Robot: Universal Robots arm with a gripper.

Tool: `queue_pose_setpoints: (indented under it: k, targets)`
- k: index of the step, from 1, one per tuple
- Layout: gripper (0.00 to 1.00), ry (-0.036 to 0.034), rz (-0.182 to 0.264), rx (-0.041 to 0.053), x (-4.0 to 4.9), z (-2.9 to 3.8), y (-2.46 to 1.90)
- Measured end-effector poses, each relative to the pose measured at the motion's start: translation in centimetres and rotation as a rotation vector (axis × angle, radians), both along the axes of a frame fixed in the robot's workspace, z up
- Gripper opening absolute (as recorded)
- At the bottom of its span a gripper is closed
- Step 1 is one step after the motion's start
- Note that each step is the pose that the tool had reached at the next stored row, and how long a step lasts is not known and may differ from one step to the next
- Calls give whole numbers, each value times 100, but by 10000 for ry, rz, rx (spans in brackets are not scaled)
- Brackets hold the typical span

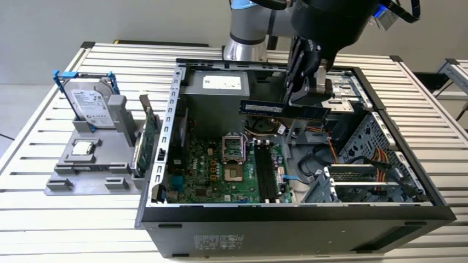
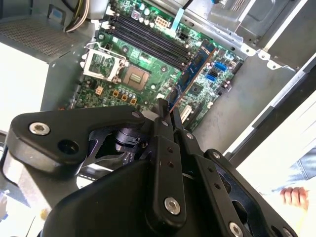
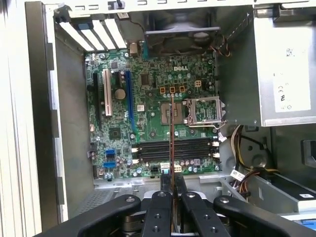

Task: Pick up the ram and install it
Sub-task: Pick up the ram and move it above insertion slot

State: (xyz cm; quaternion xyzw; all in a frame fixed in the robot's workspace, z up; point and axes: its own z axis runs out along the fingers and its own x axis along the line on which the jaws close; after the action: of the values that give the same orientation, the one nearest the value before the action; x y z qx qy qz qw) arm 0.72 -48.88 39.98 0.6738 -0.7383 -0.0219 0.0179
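Observation:
My gripper is shut on the ram, a long dark stick with a pale label. It holds the stick level in the air above the open computer case. In the second wrist view the ram reaches out from the gripper over the green motherboard. In the first wrist view the ram is edge-on, a thin line rising from the gripper and crossing the black memory slots. The slots lie well below the stick, beside the processor socket.
Outside the case, on the exterior view's left, a grey holder carries a hard drive in a blue frame and a green card. A power supply, cables and a drive cage crowd the case. A person's hand is nearby.

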Motion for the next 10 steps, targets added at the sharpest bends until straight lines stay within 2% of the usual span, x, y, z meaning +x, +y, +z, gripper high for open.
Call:
queue_pose_setpoints:
  k: [10]
  targets:
    - [0, 0, 0, 0, 108, 0, 8]
